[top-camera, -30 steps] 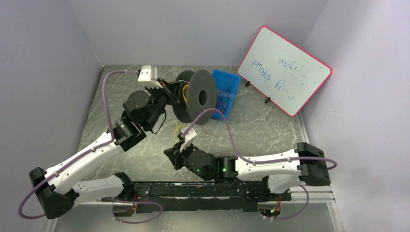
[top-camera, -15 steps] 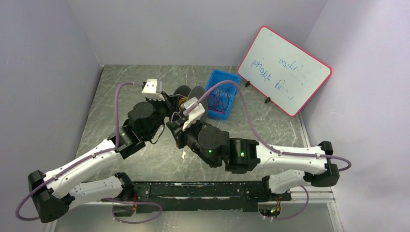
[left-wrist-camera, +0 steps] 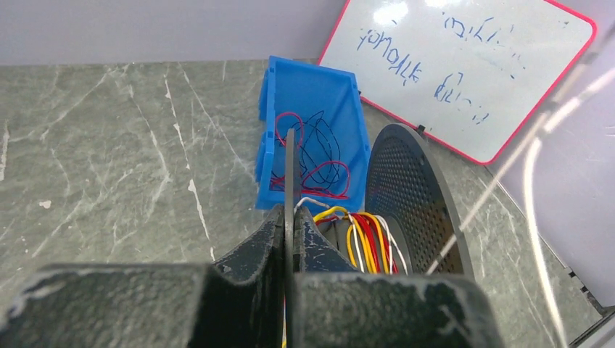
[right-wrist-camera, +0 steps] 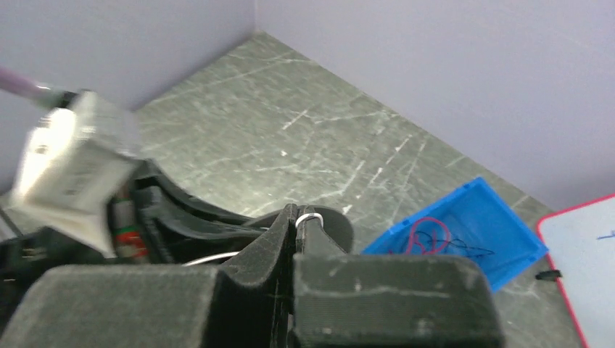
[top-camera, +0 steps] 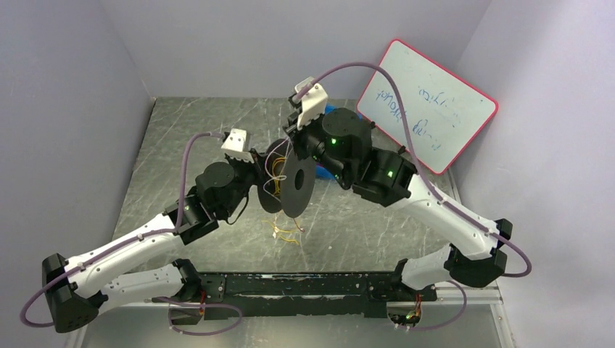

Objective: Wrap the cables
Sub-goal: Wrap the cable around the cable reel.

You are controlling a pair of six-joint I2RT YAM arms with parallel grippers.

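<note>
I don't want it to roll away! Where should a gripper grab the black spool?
On the spool, probably a flange's thin rim, edge-on from outside: the disc slips between the fingers, as the left gripper shows, and it avoids the cables on the core.

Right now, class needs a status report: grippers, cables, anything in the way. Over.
Left gripper shut on spool flange. Right gripper shut on white cable. Cables part-wound on spool, loose strands on table beneath. Blue bin behind, not blocking.
</note>
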